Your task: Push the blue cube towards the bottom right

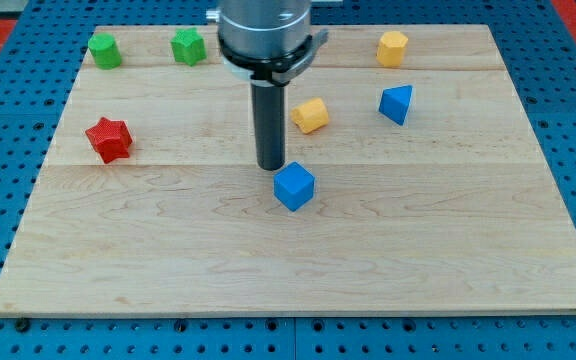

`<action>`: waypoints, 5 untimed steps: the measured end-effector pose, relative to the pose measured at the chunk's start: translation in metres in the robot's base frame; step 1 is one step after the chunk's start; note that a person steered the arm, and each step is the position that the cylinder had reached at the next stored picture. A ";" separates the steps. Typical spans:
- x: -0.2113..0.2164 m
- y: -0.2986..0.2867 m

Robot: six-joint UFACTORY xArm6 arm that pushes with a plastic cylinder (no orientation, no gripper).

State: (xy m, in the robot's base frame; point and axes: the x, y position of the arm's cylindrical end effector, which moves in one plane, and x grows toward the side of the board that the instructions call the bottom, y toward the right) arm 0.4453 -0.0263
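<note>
bottom right: open board point(448, 250) | nearest obstacle: blue wedge point(396, 104)

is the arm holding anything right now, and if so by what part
Nothing is held. My tip is a bare rod, standing just up-left of the blue cube, at or near its upper-left corner.

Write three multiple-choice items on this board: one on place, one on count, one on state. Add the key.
1. My tip stands where relative to the blue cube?
A. upper left
B. lower right
C. far right

2. How many yellow blocks?
A. one
B. two
C. four

3. The red star is:
A. stacked on a block
B. off the board
C. alone near the view's left edge

Key: A, the rod ends just up-left of the cube; B, yellow blocks at and; C, nothing touches the star.
</note>
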 end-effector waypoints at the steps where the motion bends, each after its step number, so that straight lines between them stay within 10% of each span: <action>1: -0.033 0.041; 5: 0.026 0.036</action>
State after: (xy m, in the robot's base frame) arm 0.4714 0.0094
